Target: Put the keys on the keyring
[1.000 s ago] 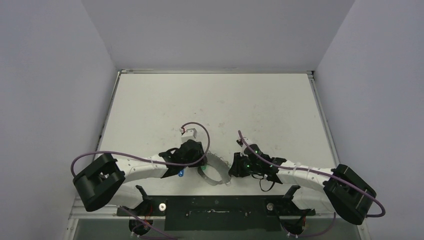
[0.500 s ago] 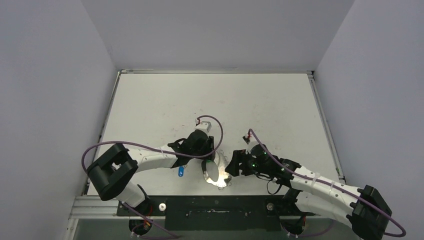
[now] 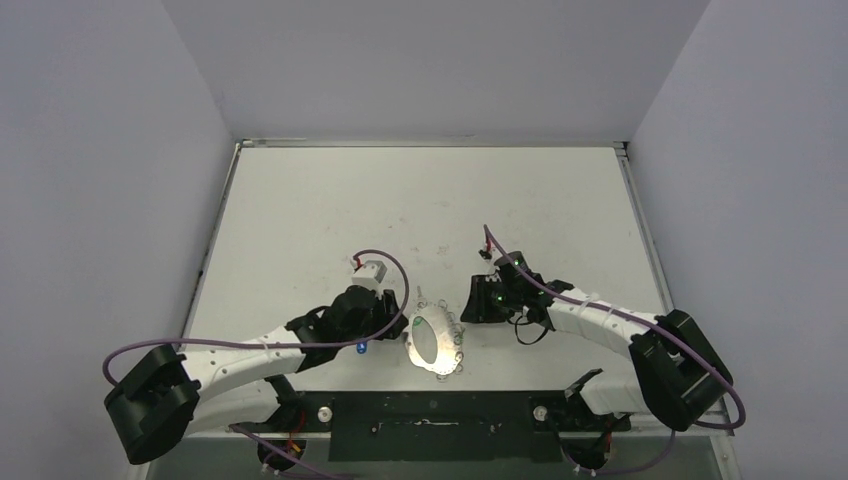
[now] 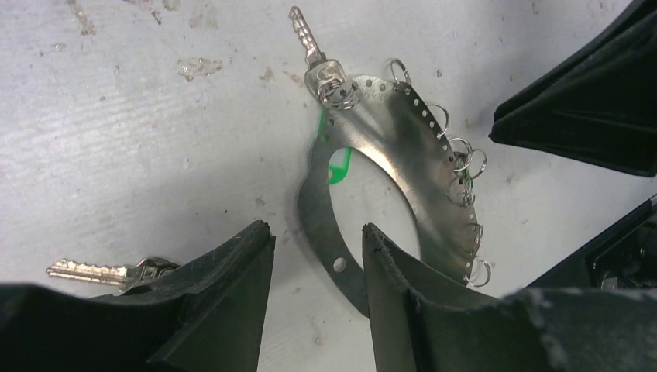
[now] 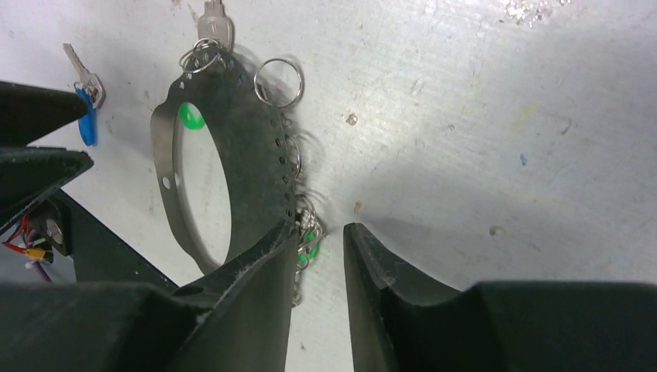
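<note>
The left arm (image 3: pixel 250 350) has swung back toward the near left, so the left gripper (image 4: pixel 316 231) now sits just left of the keyring (image 4: pixel 403 132). The right gripper (image 5: pixel 319 230) has slid a touch farther up the worktop (image 3: pixel 420 200), off the ring's right side. The ring lies flat close to the near edge, between the two.

Both grippers are spread and pinching nothing. The left one is wide, with the ring's left rim passing under its gap. The right one is narrower, and a green key head (image 5: pixel 310 242) shows in its gap among the small rings (image 4: pixel 465 163) on the right rim. We can't tell whether that green key is threaded.

A silver key (image 4: pixel 314 46) already hangs from a loop at the far rim. The blue key (image 5: pixel 85 120) lies loose, just left of the ring.

So we reckon we're between keys. Next the left gripper has to get down on that thin, flat blue key and lift it, while the right steadies the ring.
</note>
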Available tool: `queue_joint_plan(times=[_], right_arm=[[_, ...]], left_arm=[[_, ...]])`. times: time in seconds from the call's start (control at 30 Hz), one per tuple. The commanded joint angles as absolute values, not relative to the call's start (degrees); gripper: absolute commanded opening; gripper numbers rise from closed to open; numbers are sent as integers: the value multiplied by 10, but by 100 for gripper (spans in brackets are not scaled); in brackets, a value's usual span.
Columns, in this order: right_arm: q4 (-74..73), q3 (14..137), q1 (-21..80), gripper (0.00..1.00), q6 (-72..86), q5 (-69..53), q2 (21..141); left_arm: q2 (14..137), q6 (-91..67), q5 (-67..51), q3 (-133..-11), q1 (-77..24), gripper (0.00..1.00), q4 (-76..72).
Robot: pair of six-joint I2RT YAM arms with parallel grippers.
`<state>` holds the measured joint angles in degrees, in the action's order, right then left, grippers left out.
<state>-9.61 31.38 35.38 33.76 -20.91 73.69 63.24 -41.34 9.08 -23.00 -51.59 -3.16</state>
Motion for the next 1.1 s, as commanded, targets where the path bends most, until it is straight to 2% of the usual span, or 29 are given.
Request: queue_joint_plan(times=[0.0, 0.27, 0.5, 0.57, 0.63, 0.83, 1.07], right_arm=[[-37, 336, 344, 27, 315, -282, 769], [-45, 278, 349, 9, 322, -275, 764], [-63, 238, 374, 4, 332, -256, 759], [-67, 232, 379, 8, 337, -249, 744], [-76, 232, 380, 21, 336, -241, 726], [-105, 268, 368, 43, 332, -219, 690], [-65, 294, 355, 47, 351, -256, 725]], left_arm=[[576, -442, 95, -204, -521, 43, -35], [534, -441, 113, -187, -519, 43, -19], [531, -434, 114, -183, -519, 43, -16], [531, -435, 114, -180, -519, 43, -17], [530, -436, 114, -178, -520, 43, -20], [533, -437, 112, -181, -520, 43, -21], [547, -415, 81, -184, -521, 43, -59]])
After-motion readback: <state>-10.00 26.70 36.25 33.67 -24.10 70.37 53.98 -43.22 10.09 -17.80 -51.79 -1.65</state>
